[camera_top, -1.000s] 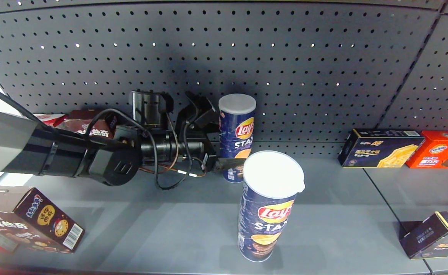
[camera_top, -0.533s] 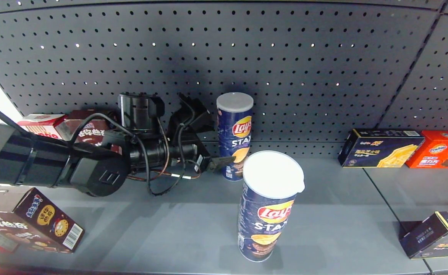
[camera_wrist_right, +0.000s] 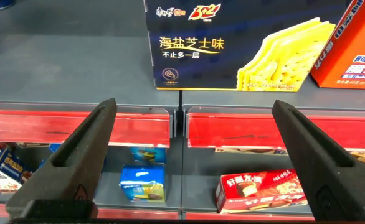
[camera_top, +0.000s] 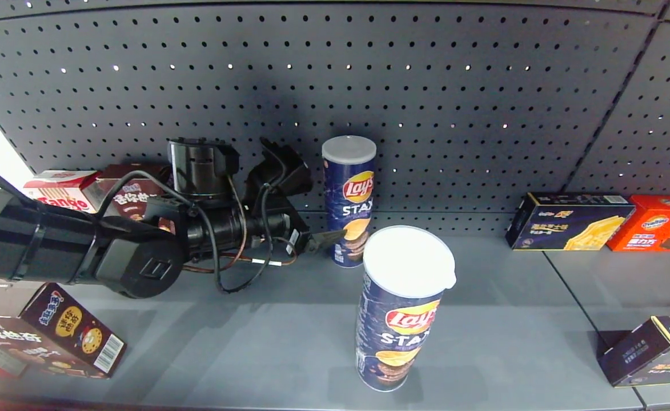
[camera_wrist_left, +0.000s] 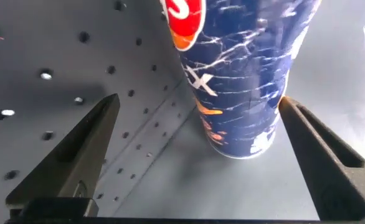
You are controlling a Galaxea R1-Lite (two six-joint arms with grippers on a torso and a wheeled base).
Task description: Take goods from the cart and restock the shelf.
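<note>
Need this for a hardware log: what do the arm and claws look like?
The left arm is matte black, built of round segments, with thin black, orange and white cables looping at its wrist. The left claw and right claw each have two dark wedge-shaped fingers.

A shop: a grey metal shelf [camera_top: 255, 342] with a perforated back panel [camera_top: 454, 85] carries snack boxes [camera_top: 569, 229] and crisp tubes [camera_top: 349, 205], and red price rails [camera_wrist_right: 232, 130] edge the shelves.

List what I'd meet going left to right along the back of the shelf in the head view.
Red-and-white box → brown chocolate box → left claw → rear chips can → navy cracker box → orange box.
</note>
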